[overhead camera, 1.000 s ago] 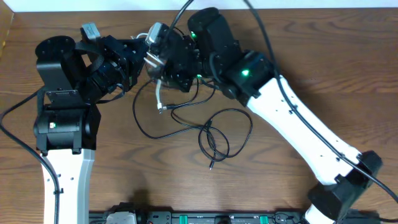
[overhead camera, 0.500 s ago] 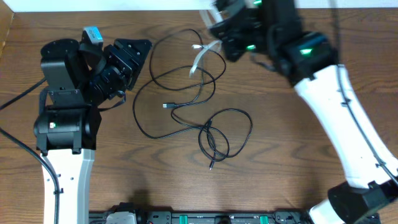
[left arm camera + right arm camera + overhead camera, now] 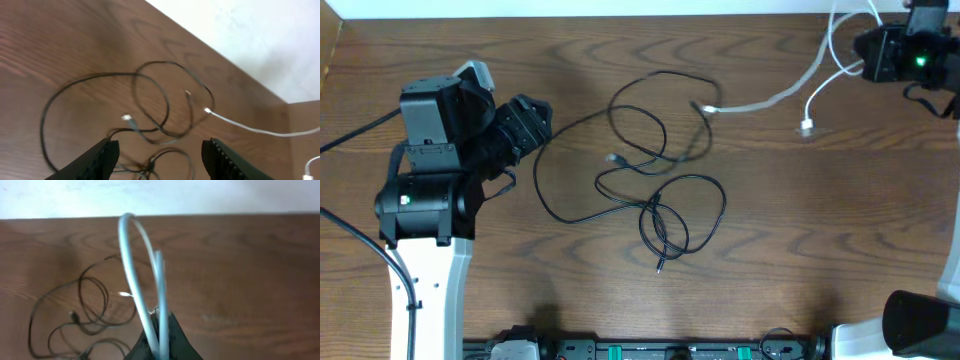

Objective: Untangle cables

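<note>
The right pincer (image 3: 157, 339) is closed on the white cable (image 3: 770, 98), which is folded between its fingers and rises as an arch in front of the wrist camera. From this pincer one strand runs in a clear curve toward the other arm. Its far plug (image 3: 706, 108) rests at the edge of the black cables (image 3: 660, 185); I cannot tell if it is hooked in a loop there or only lies over it. The short strand ends near the pincer, with the second plug (image 3: 807, 127). The left pincer (image 3: 160, 147) is open and holds nothing. The black loops lie on the bench (image 3: 820, 260) directly in front of it, near. So the left arm is nearer to the tangle, and the right is well apart. I judge the next pull should follow the white cable's long axis, away from the loops.
</note>
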`<state>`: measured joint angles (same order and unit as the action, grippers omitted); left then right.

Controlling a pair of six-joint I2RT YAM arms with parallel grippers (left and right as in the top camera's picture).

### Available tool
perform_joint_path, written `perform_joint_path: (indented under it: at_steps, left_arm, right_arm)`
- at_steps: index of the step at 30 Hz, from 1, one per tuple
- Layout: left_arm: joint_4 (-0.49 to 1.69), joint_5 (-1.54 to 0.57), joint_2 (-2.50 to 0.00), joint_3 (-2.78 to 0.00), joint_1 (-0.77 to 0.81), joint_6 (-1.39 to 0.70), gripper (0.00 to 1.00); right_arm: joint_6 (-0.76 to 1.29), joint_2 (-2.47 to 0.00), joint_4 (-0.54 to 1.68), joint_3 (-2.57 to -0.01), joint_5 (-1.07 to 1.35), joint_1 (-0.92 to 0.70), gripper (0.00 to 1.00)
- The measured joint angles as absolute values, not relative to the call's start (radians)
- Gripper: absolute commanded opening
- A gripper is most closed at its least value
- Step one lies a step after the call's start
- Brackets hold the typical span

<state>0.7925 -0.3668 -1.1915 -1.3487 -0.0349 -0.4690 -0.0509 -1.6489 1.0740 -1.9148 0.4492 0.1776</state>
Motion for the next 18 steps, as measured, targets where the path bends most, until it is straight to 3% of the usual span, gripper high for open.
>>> perform_joint_path:
  at_steps: [11, 18]
  left_arm:
    - [0.801, -0.36, -1.327, -1.349, 0.096, -0.34, 0.59]
    - [0.752, -0.36, -1.391, -1.349, 0.156, -0.314, 0.59]
  right_arm:
    - [-0.011, -1.68, 1.286, -1.916, 0.25, 0.128, 0.01]
    - [-0.012, -1.911, 1.41, -1.917, 0.231, 0.041, 0.01]
